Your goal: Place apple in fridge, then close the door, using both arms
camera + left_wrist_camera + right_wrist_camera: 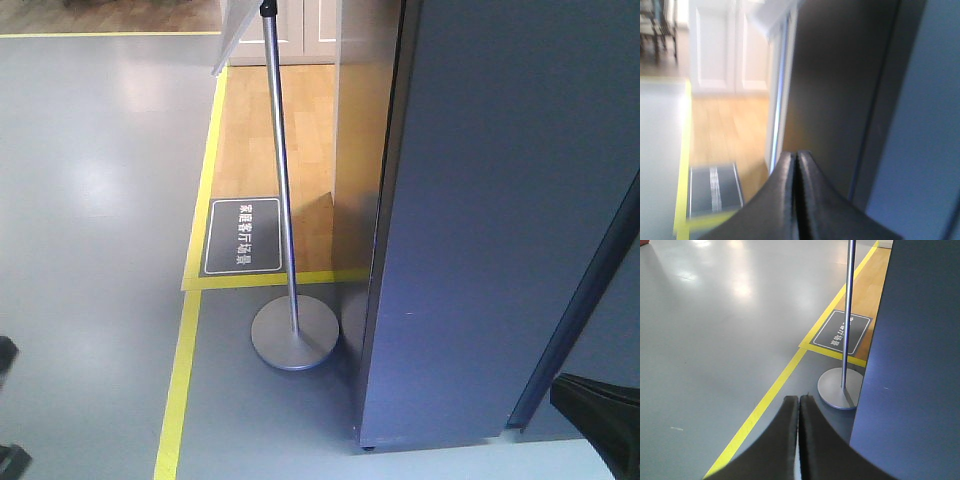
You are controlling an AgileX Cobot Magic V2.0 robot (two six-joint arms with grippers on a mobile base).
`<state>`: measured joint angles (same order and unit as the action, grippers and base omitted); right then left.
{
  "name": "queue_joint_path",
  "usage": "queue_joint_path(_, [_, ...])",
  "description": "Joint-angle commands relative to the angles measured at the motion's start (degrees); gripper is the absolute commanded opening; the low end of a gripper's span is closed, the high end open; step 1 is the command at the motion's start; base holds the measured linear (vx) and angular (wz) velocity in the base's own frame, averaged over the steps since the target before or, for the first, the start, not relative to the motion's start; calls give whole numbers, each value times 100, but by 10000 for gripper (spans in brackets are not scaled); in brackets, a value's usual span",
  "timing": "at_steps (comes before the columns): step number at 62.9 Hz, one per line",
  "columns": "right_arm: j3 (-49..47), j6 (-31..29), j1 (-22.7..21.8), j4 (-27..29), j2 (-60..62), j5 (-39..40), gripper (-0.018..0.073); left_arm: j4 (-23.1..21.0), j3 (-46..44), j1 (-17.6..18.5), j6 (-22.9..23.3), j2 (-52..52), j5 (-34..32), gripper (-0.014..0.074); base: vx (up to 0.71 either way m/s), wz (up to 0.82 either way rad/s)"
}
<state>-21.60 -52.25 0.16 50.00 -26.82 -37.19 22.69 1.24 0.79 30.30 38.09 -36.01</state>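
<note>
The apple is not in view. The fridge (480,220) fills the right of the front view as a tall flat dark grey face with a vertical seam on its left. None of its white inside shows, and I cannot tell the door apart from the body. The fridge also shows in the left wrist view (840,90) and the right wrist view (915,365). My left gripper (795,154) is shut and empty, close to the fridge's dark face; that view is blurred. My right gripper (799,397) is shut and empty over the grey floor, left of the fridge.
A metal pole on a round base (294,335) stands just left of the fridge, also in the right wrist view (840,387). Yellow floor tape (180,380), a dark floor sign (243,236) and wood flooring (260,140) lie beyond. A black arm part (600,420) is at the lower right.
</note>
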Motion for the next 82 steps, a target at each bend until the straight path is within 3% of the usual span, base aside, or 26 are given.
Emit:
queue_joint_path(1, [-150,-17,-4,187,-26,198,-3,-843,179,62,-304,-241,-430,-8,0,0])
queue_joint_path(9, [-150,-17,-4,187,-26,186,-3,-1000,154,102,-735,-813,246,-8,0,0])
queue_joint_path(17, [-150,-17,-4,187,-26,186,-3,-1289,154,102,-1094,-1519,1615,-8,0,0])
queue_joint_path(26, [-150,-17,-4,187,-26,186,-3,-1384,160,102,-1154,-2245,2921,-8,0,0])
queue_joint_path(36, [-150,-17,-4,187,-26,186,-3,-1366,184,102,-1154,-3125,3644,-8,0,0])
queue_joint_path(48, [-150,-17,-4,187,-26,186,-3,-1329,184,3,-1313,-4013,3949,-8,0,0])
queue_joint_path(59, [-150,-17,-4,187,-26,179,-3,-1323,184,-304,-1341,-3966,3883,-8,0,0])
queue_joint_path(82, [-150,-17,-4,187,-26,162,-3,-1342,144,-302,-1341,-3966,3784,-8,0,0])
